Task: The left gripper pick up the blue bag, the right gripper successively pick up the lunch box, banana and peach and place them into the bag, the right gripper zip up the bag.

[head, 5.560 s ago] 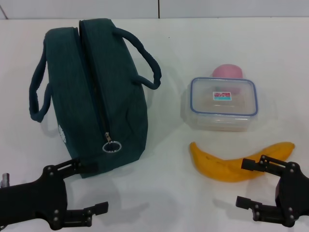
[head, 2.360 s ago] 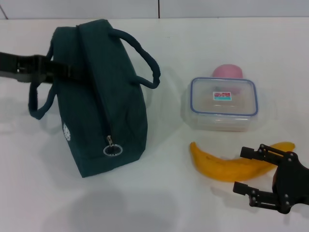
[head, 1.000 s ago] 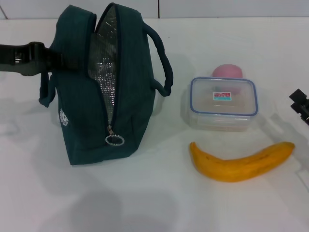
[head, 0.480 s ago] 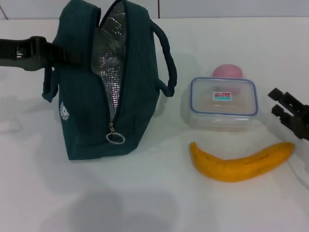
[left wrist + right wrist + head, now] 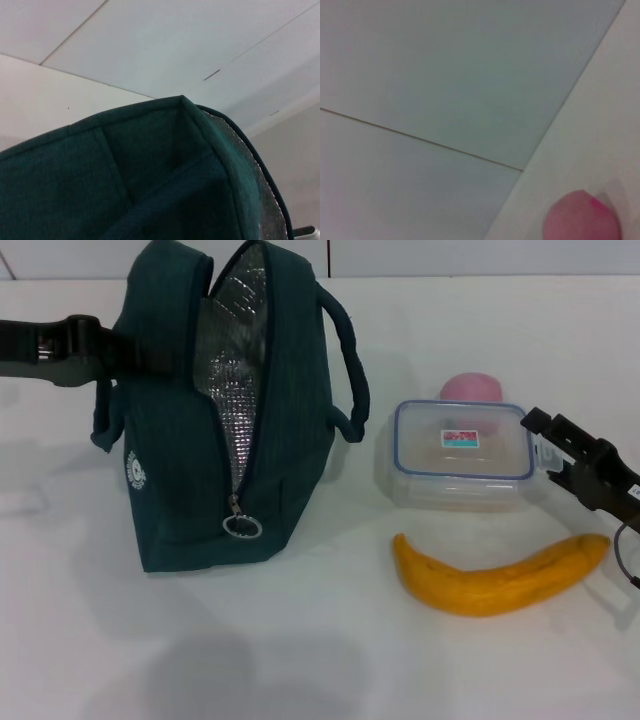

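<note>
Your bag (image 5: 235, 405) stood upright on the table (image 5: 320, 660) at the left, its long axis running from the near end, where the ring pull (image 5: 242, 527) hung, away toward the far wall, and its zipper mouth gaped upward to show the foil lining (image 5: 235, 380). The left gripper (image 5: 105, 345) reached in from the left edge and met the bag's left side up by the handle; its fingers were clamped there on the bag (though the left wrist view showed only the bag's corner (image 5: 150, 165) close up). The box (image 5: 462, 453) lay flat to the right of the bag, its long side running left to right, with the peach (image 5: 471, 389) just behind it and the banana (image 5: 500, 575) in front, stretched left to right with both tips curling away from you. The right gripper (image 5: 550, 450) hung just beside the box's right end, its fingers spread apart and pointing left at it, holding nothing. Half a second before, that gripper had been farther right, well clear of the box, and the bag had scarcely shifted. The right wrist view caught only the peach (image 5: 582, 217) and the wall.
</note>
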Controlling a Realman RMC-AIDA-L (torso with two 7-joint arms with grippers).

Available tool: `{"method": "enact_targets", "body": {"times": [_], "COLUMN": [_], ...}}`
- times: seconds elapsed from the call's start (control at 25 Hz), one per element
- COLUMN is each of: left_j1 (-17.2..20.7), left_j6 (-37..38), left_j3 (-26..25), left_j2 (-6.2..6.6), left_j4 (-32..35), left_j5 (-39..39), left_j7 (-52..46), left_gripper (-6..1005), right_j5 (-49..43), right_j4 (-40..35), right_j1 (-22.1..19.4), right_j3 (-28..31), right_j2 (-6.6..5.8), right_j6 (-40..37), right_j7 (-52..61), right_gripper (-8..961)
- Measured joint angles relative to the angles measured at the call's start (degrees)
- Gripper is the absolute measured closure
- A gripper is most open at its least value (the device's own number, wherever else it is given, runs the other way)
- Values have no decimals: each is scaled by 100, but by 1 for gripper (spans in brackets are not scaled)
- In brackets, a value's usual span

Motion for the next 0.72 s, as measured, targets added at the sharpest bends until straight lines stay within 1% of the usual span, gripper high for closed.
{"method": "enact_targets", "body": {"times": [0.44, 0.72], "left_j1": [16, 47], "left_j6": [8, 18], "left_j3": [0, 0], "left_j2": [7, 7], "left_j4": [-23, -6], "left_j5": [5, 6], "left_j7": [31, 44], "left_gripper": [971, 972], "right_j5": [5, 27], "right_j4": [-67, -157], "right_j1": [30, -20], "right_j3": [11, -27], "right_j2": [1, -5], "right_j6": [-127, -115], "right_j7": [126, 67], "right_gripper": [188, 188]}}
